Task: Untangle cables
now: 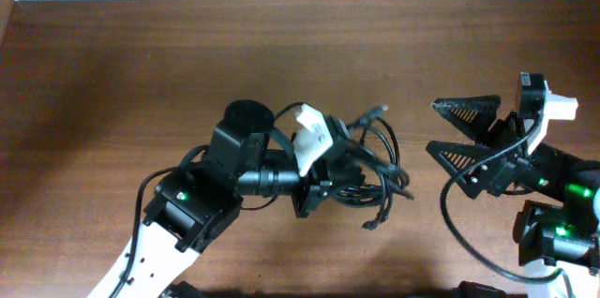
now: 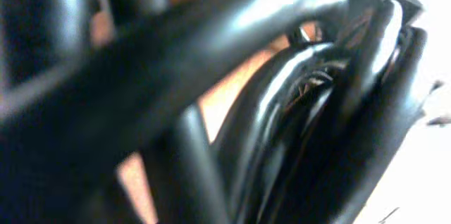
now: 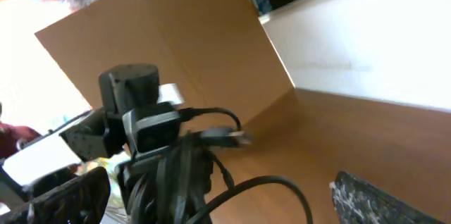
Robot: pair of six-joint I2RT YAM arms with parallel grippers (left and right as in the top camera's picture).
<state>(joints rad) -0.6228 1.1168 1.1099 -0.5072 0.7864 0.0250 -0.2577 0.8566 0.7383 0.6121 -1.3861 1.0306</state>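
A dark brown wooden table [image 1: 103, 64] fills the overhead view. In the right wrist view a white wall [image 3: 366, 48] borders it, a brown board [image 3: 183, 41] stands upright beside that, and bright light glares at the left.

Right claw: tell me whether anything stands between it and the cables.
Nothing visible does. Only bare table lies between the open right claw and the cables, which are bunched at the left claw, shut on them.

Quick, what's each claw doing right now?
Left claw: closed on the cables.
Right claw: open, holding nothing.
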